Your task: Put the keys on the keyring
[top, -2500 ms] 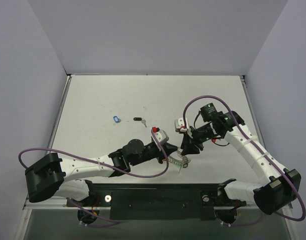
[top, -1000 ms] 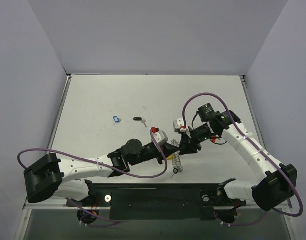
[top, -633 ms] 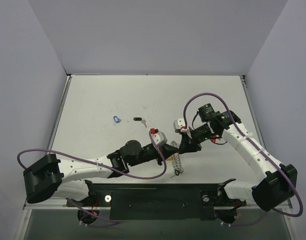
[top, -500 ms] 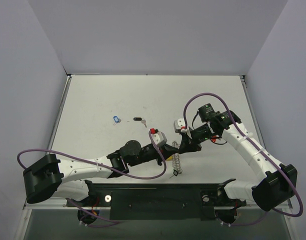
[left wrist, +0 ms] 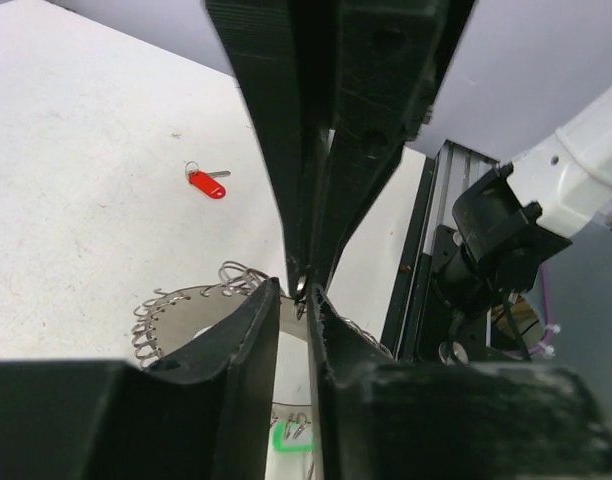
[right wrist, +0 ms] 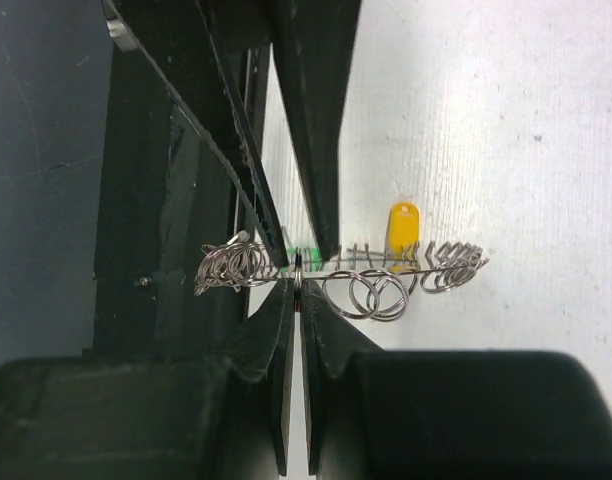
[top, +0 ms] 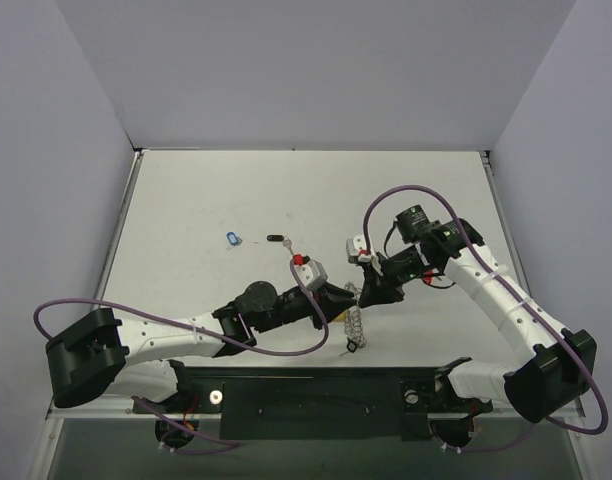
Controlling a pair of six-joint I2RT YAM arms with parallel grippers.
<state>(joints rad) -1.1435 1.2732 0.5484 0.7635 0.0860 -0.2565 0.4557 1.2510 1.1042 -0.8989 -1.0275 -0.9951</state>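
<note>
The keyring (top: 356, 322) hangs edge-on between my two grippers, above the table. My left gripper (top: 344, 300) is letting go of its flat plate (left wrist: 181, 312). My right gripper (top: 364, 297) is shut on a small wire ring at its rim (right wrist: 298, 272). In the left wrist view the right fingers (left wrist: 316, 200) come down onto my left gripper (left wrist: 294, 290). In the right wrist view the keyring (right wrist: 446, 262) runs across above my right gripper (right wrist: 298, 285). A yellow key (right wrist: 402, 228) and a green key (left wrist: 291, 437) hang on it. A small key (top: 353, 347) dangles below.
A blue key (top: 233, 238) and a black key (top: 276, 239) lie on the white table (top: 186, 200) at mid-left. A red key (left wrist: 206, 184) lies on the table beyond the ring. The black base rail (top: 316, 395) runs along the near edge.
My right gripper has closed on a rim ring. The keyring has swung from slanted to hanging edge-on. My left wrist has drifted slightly left.
</note>
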